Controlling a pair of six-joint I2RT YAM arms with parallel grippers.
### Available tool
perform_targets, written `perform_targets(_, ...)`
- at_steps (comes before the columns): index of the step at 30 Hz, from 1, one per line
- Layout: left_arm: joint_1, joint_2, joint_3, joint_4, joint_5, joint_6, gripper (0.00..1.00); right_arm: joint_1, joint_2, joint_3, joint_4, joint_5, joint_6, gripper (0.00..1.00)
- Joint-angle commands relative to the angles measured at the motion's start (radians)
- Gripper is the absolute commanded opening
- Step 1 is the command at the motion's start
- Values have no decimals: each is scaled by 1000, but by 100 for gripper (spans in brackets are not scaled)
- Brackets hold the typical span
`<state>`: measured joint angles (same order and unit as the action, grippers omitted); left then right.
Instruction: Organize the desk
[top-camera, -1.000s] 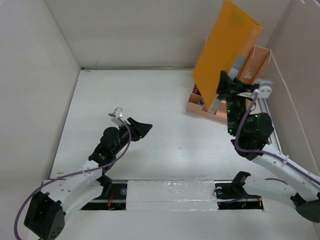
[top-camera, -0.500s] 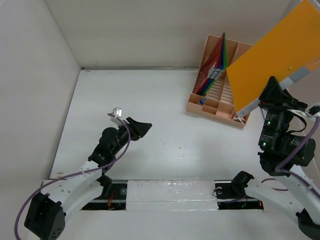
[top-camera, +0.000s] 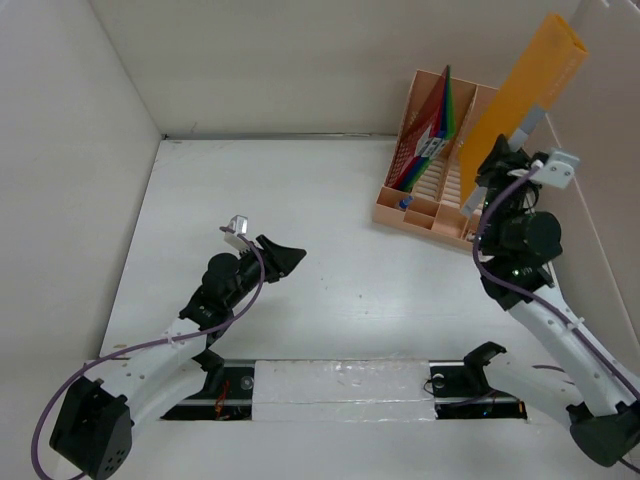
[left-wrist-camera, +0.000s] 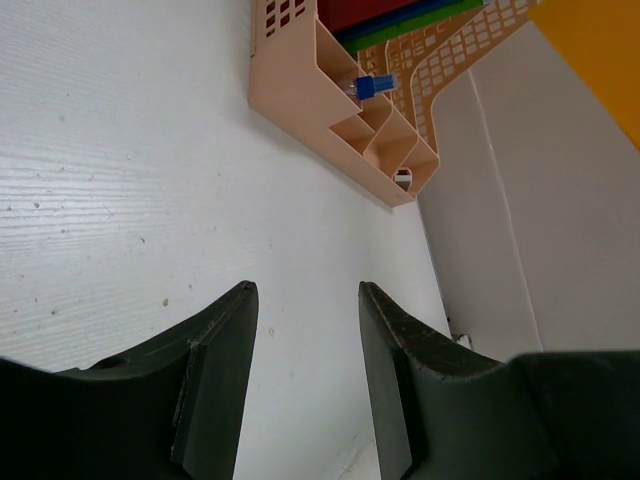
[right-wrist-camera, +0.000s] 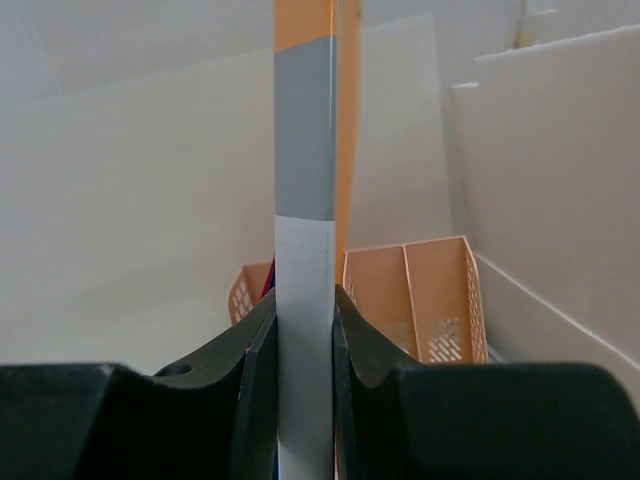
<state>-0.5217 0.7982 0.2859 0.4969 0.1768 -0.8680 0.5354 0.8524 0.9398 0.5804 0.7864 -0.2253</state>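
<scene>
The desk (top-camera: 300, 210) is a white tabletop walled by white panels. My right gripper (top-camera: 497, 176) is shut on an orange folder (top-camera: 520, 90) with a grey and white spine (right-wrist-camera: 304, 250), holding it upright and edge-on above the peach file rack (top-camera: 425, 215) at the back right. In the right wrist view my right gripper (right-wrist-camera: 305, 310) clamps the spine, with the rack's empty slots (right-wrist-camera: 405, 300) behind it. Red, green and blue folders (top-camera: 432, 125) stand in the rack's left slot. My left gripper (top-camera: 283, 256) is open and empty over the middle of the desk; it also shows in the left wrist view (left-wrist-camera: 305, 295).
The rack's front cups hold a small blue item (left-wrist-camera: 372, 86). White wall panels (top-camera: 60, 150) close in the left, back and right sides. The arm bases and a taped strip (top-camera: 340, 382) lie along the near edge.
My right gripper has swung the orange folder from broadside at the far right to edge-on and upright, moving it left over the rack's right slots. The left arm has stayed still.
</scene>
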Motion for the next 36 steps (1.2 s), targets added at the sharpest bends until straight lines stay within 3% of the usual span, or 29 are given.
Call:
perform_targets(1, 3, -13, 10, 48, 18, 21, 41, -69, 39, 30, -7, -215, 46, 0)
perform_targets(16, 12, 18, -5, 74, 40, 23, 40, -324, 230, -45, 208, -507, 277, 0)
perform_targets(30, 12, 58, -8, 109, 69, 14, 40, -305, 321, -214, 164, -426, 446, 0)
perform_targets(36, 31, 84, -8, 127, 101, 7, 40, -298, 297, -213, 21, -374, 503, 36)
